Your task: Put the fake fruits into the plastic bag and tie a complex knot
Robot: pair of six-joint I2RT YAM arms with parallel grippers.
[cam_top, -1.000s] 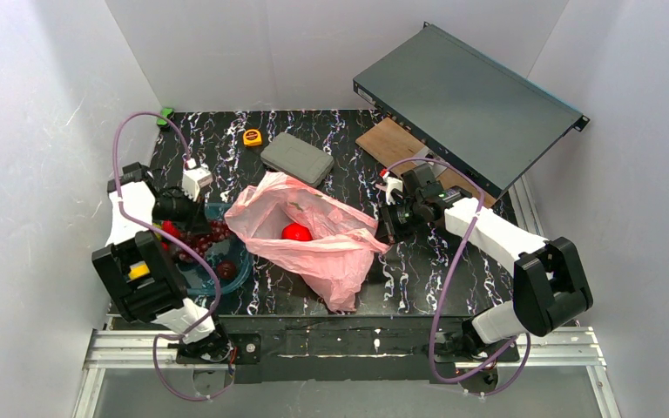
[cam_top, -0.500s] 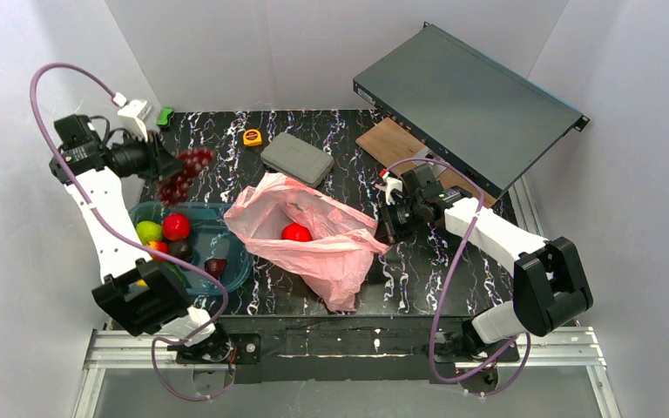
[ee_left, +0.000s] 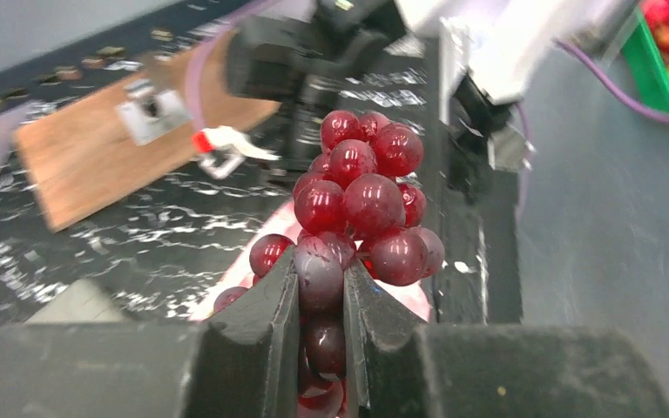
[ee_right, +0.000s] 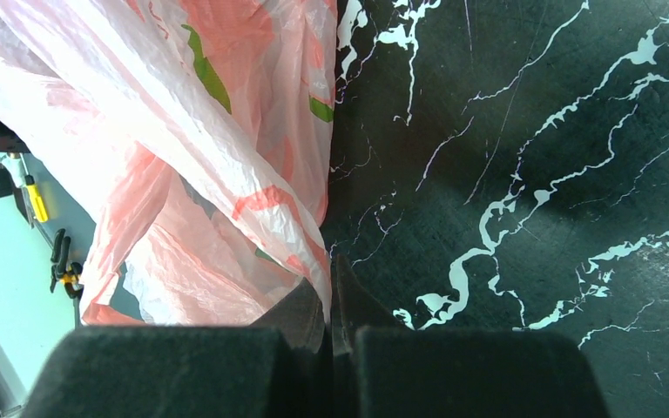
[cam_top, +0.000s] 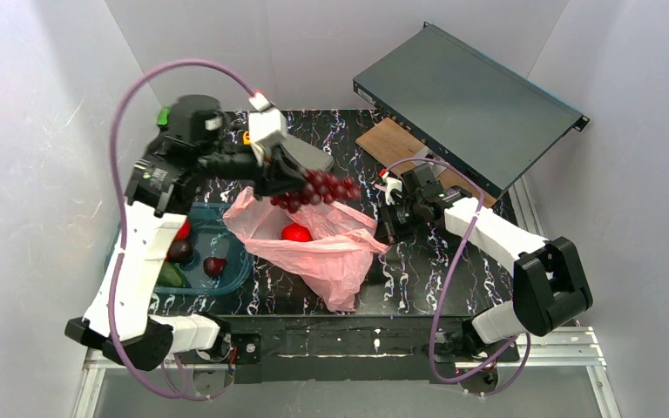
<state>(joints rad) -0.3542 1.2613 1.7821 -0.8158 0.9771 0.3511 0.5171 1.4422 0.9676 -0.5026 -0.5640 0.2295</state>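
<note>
My left gripper (cam_top: 292,185) is shut on the dark red grape bunch (cam_top: 318,188) and holds it in the air above the open mouth of the pink plastic bag (cam_top: 335,252). In the left wrist view the grapes (ee_left: 361,205) stick out past my fingers (ee_left: 261,326). A round red fruit (cam_top: 295,232) lies inside the bag. My right gripper (cam_top: 389,225) is shut on the bag's right edge (ee_right: 314,252), a little way above the tabletop. The teal tub (cam_top: 235,272) at the left holds a red fruit (cam_top: 184,230) and two dark maroon ones (cam_top: 215,265). No knot shows.
A grey case (cam_top: 309,157) and a yellow tape measure (cam_top: 246,137) lie behind the bag. A large dark flat box (cam_top: 469,104) leans on a wooden board (cam_top: 392,141) at the back right. White walls enclose the black marbled table (cam_top: 409,279).
My left arm has lifted the grape bunch out of the tub, swung out to the far left, then carried it right to above the bag's mouth. The right arm has not moved.
</note>
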